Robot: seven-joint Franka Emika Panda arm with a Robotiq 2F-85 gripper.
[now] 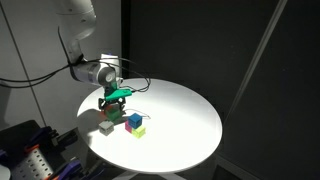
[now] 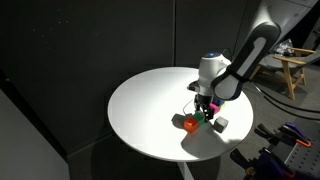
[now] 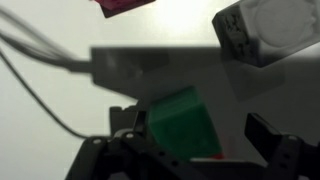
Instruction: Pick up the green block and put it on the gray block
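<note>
— Where's the green block (image 3: 185, 125)?

— In the wrist view it sits between the two fingers of the gripper (image 3: 192, 118); it lies close against the finger (image 3: 127, 128) on the picture's left side, while a strip of table shows between it and the opposite finger (image 3: 268, 138).

— So the claw has it clamped?

— No; the picture is blurred, but the claw is wide open; in an exterior view the green block (image 1: 118, 93) shows right at the gripper (image 1: 116, 97), above the other cubes.

— And the gray block (image 3: 268, 28)?

— Beyond the fingertips and off to one side in the wrist view, apart from the green one; a magenta block (image 3: 125, 5) lies at the top edge; in an exterior view the gray block (image 1: 106, 127) rests on the white round table (image 1: 190, 110), near a blue block (image 1: 133, 120) and a lime block (image 1: 139, 131).
</note>
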